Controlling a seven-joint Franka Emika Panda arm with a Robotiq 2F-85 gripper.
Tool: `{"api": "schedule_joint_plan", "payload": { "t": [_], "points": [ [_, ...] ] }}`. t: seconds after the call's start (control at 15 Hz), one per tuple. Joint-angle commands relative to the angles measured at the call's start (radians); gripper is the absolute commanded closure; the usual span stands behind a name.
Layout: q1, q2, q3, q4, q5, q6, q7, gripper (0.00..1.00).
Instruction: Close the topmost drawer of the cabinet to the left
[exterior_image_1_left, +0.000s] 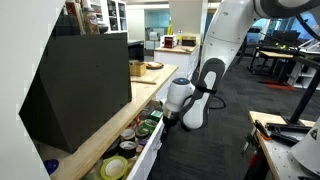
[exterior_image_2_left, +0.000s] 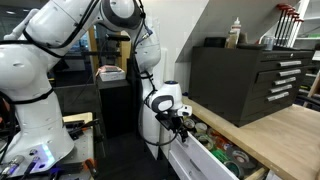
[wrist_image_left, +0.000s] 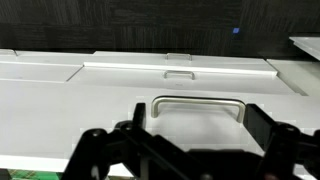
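The topmost drawer (exterior_image_1_left: 152, 143) of the long white cabinet (exterior_image_1_left: 112, 122) stands pulled out, with tape rolls and small clutter inside. It also shows in an exterior view (exterior_image_2_left: 196, 160), below the cabinet's wood top (exterior_image_2_left: 285, 125). My gripper (exterior_image_1_left: 171, 119) (exterior_image_2_left: 184, 128) is at the outer face of the drawer front, close to it. In the wrist view the gripper (wrist_image_left: 195, 132) is open, its two black fingers spread either side of the drawer's metal handle (wrist_image_left: 197, 102). I cannot tell whether the fingers touch the white front.
A large black tool chest (exterior_image_1_left: 80, 85) (exterior_image_2_left: 245, 72) sits on the cabinet top. A farther white counter (exterior_image_1_left: 175, 45) holds small items. Dark carpet (exterior_image_1_left: 225, 140) lies beside the cabinet.
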Motion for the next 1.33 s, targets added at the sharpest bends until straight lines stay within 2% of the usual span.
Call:
{"api": "schedule_joint_plan", "payload": {
  "t": [0.0, 0.87, 1.27],
  "points": [
    [-0.032, 0.034, 0.018, 0.04, 0.005, 0.053, 0.003, 0.0],
    [-0.099, 0.083, 0.063, 0.137, 0.006, 0.059, -0.002, 0.0],
    [-0.108, 0.082, 0.069, 0.193, 0.001, 0.043, -0.01, 0.0]
  ]
}}
